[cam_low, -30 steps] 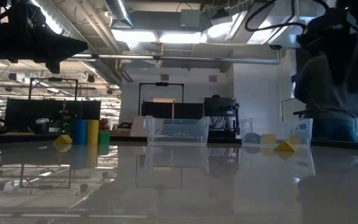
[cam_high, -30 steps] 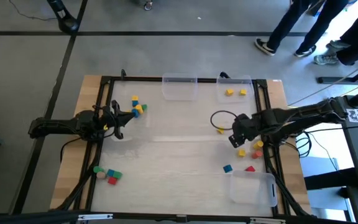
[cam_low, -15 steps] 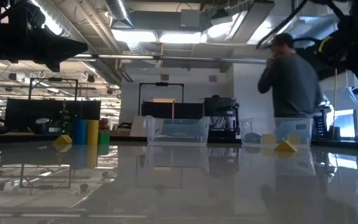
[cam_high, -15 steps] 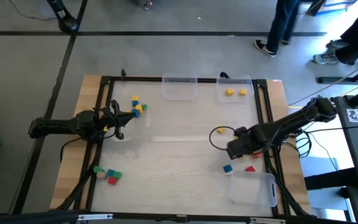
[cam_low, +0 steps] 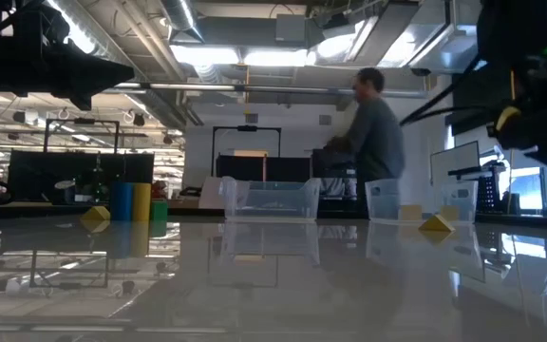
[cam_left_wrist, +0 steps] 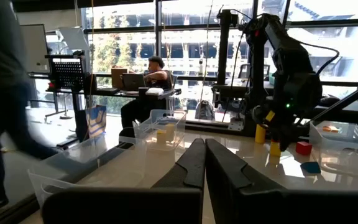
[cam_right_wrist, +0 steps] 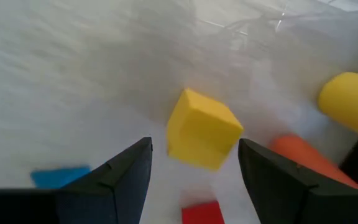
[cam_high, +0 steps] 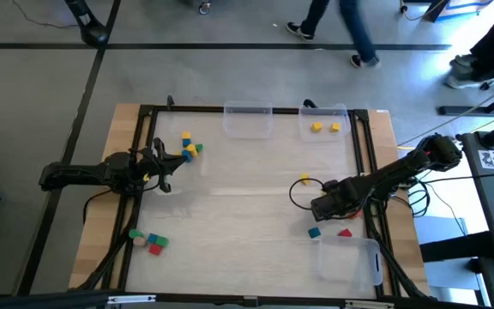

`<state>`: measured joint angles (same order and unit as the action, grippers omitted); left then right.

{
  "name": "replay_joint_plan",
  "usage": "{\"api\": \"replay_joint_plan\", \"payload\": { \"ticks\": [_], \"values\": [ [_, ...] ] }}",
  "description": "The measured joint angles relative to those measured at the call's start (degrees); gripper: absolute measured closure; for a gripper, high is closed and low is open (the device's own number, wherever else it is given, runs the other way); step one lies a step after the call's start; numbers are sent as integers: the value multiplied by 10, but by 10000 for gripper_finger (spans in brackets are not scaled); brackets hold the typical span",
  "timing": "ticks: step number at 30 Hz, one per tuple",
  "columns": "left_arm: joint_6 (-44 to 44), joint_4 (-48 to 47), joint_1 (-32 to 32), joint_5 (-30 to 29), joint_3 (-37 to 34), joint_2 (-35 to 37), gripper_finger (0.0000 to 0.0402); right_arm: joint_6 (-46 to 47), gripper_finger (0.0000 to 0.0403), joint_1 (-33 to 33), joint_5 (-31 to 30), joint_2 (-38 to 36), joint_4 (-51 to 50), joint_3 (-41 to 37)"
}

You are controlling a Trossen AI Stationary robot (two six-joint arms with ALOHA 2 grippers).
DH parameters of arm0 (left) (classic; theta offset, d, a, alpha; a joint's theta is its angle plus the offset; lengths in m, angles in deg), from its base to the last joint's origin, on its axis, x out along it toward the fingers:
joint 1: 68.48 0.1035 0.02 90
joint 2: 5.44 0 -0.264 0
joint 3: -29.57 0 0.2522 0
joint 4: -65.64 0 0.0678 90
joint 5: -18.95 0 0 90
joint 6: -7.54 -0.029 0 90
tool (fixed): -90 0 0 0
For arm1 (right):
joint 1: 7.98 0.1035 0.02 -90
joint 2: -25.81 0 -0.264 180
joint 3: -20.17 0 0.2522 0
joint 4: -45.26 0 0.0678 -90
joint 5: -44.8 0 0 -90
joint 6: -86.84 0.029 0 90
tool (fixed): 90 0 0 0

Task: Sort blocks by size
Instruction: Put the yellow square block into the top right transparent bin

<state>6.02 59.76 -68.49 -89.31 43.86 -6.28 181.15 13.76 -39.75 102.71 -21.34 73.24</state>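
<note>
My right gripper [cam_right_wrist: 194, 149] points down over the table's near right part, open, one finger on each side of a small yellow block [cam_right_wrist: 202, 129] without touching it. The high view shows this gripper [cam_high: 328, 207] hiding that block. Around it lie an orange block [cam_right_wrist: 300, 162], a yellow cylinder block [cam_right_wrist: 350, 99], a blue block [cam_high: 314, 232] and a red block [cam_high: 345, 233]. My left gripper [cam_left_wrist: 204, 155] waits shut at the table's left edge [cam_high: 159, 167], level, touching nothing.
Blocks lie at far left [cam_high: 188, 147] and near left [cam_high: 148, 242]; a single yellow one [cam_high: 304, 179] lies right of centre. Clear bins stand at far middle [cam_high: 247, 120], far right [cam_high: 340, 114] with two yellow blocks, and near right [cam_high: 348, 259]. A person walks behind the table.
My right gripper has come down and moved toward the table's near edge, rolling its wrist, and now stands low over the yellow and orange blocks at near right, jaws still open. No block has moved. A person has walked past behind the table.
</note>
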Motion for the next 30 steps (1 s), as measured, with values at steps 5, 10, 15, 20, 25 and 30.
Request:
{"api": "replay_joint_plan", "payload": {
  "ticks": [5,10,15,20,25,30],
  "values": [
    [0,0,0,0,0,0,402,0,164,0,-14,0,63,-38],
    [0,0,0,0,0,0,402,0,190,0,-15,-1,89,-54],
    [0,0,0,0,0,0,402,-8,254,0,-27,-1,88,-55],
    [0,0,0,0,0,0,402,-46,271,0,-27,-5,89,-54],
    [0,3,0,0,0,0,402,-82,260,-1,-60,-20,74,-25],
    [0,3,0,0,0,0,402,-144,261,-23,-87,-36,35,20]
  ]
}}
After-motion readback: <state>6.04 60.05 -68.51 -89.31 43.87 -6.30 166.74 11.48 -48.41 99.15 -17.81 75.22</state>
